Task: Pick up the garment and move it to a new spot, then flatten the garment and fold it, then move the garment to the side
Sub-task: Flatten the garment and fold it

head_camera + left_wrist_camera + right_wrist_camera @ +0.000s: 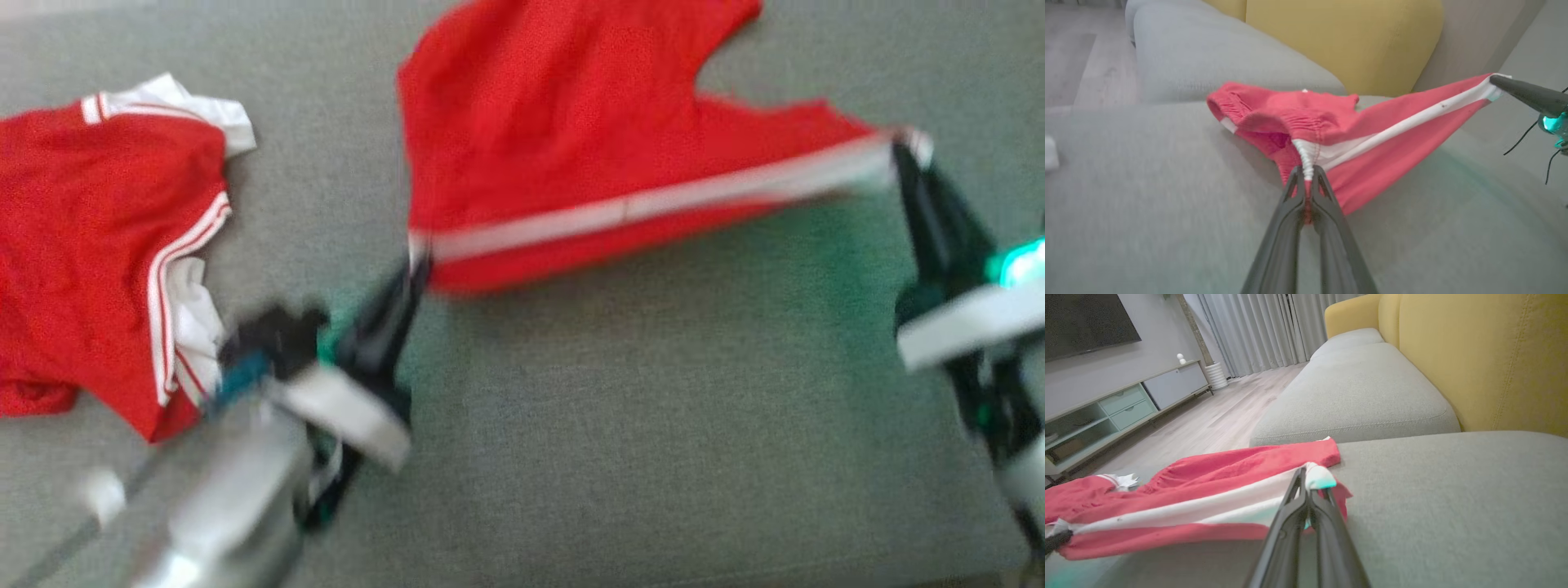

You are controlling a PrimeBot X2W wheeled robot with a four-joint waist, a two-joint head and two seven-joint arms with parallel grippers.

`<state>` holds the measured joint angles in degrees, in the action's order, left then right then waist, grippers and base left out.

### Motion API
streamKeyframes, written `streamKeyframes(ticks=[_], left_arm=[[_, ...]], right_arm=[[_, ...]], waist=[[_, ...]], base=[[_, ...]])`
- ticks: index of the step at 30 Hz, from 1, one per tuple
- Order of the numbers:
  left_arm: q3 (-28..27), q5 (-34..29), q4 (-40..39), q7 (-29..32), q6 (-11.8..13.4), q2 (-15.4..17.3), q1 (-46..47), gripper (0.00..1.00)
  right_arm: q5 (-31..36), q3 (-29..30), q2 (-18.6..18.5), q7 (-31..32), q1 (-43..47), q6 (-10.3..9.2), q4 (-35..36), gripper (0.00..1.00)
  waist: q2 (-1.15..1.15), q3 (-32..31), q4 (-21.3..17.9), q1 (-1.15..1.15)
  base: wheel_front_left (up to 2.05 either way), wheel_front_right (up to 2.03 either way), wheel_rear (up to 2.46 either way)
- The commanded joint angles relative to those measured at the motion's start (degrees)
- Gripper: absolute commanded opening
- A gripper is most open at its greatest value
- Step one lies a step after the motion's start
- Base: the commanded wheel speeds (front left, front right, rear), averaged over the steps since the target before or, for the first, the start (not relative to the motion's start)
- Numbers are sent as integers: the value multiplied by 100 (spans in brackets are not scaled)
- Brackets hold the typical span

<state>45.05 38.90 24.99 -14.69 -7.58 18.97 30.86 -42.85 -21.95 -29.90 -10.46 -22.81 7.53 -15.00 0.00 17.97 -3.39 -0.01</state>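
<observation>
The garment (571, 122) is a pair of red shorts with a white side stripe, stretched between my two grippers above a grey sofa seat (653, 449). My left gripper (418, 265) is shut on the elastic waistband end of the stripe; the left wrist view shows its tips (1306, 173) pinching the gathered white band of the shorts (1372, 163). My right gripper (902, 151) is shut on the stripe's other end at the leg hem, seen up close (1306, 473) with the red cloth (1208, 473) trailing left. The far part of the shorts lies on the cushion.
A second red garment with white trim (98, 245) lies crumpled on the seat to the left. A yellow backrest (1486, 355) rises behind the cushions. Beyond the sofa edge are a wooden floor (1216, 420) and a low TV cabinet (1106, 412).
</observation>
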Motion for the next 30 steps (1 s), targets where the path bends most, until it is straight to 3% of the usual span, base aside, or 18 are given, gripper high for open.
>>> streamKeyframes(ticks=[1, 10, 16, 22, 26, 30], left_arm=[[-262, 53, -204, -30, 11, 181, -93, 0], [-270, 76, -1105, -25, 253, 380, -2033, 0], [-305, 321, -2163, 299, 547, 771, -2699, 0], [-523, 587, -2779, 609, 657, 652, -2266, 0], [-693, 868, -2530, 758, 639, 225, -1621, 0], [-773, 983, -2033, 912, 515, -64, -899, 0]], right_arm=[[14, 102, -182, 32, 225, -4, 284, 0], [46, 1216, -169, 861, 2936, -4, 2239, 0], [398, 2292, 246, 1533, 4122, -4, 3518, 0], [702, 2591, 713, 2067, 3576, -4, 3635, 0], [806, 2405, 866, 2250, 2521, -4, 2999, 0], [791, 2030, 762, 2436, 1415, -4, 2252, 0]], waist=[[0, -154, 35, 1], [0, -693, 234, 1], [0, -880, 441, 1], [0, -675, 701, 1], [0, -426, 824, 1], [0, -162, 941, 1]], base=[[0, 0, 0], [0, 0, 0], [0, 0, 0], [0, 0, 0], [0, 0, 0], [0, 0, 0]])
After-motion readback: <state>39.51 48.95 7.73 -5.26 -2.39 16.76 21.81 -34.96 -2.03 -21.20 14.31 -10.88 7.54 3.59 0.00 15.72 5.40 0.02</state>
